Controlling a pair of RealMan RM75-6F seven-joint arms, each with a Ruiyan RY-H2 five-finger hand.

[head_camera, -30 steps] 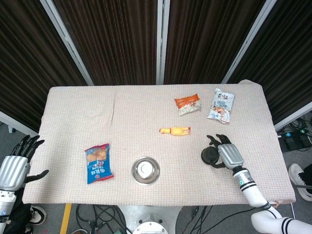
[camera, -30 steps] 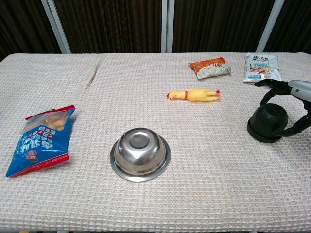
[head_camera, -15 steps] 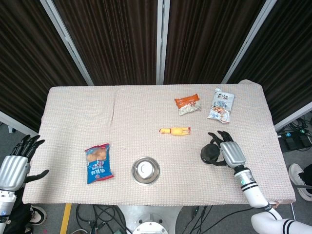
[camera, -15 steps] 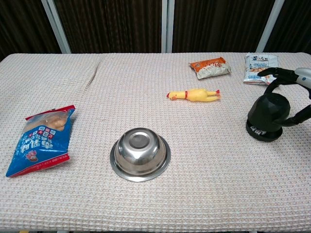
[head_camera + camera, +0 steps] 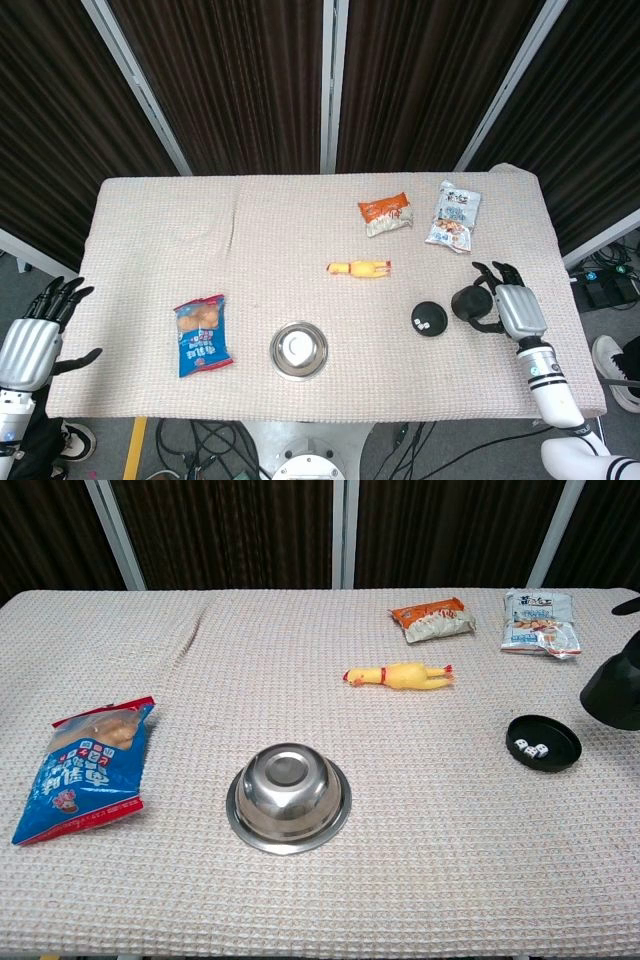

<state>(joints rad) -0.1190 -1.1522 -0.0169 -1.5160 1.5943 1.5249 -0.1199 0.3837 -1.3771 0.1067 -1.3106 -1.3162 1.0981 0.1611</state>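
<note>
The right hand holds a black cup up off the desk, with its fingers curled around it. Just beside the cup, a black dish sits on the desk with small white dice in it. The left hand hangs off the desk's edge, fingers spread and holding nothing.

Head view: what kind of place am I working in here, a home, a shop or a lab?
Most likely a lab or test bay. A cloth-covered table stands before dark curtains, loose cables lie on the floor under it, and the things laid out are unrelated: a rubber chicken, a steel bowl.
</note>
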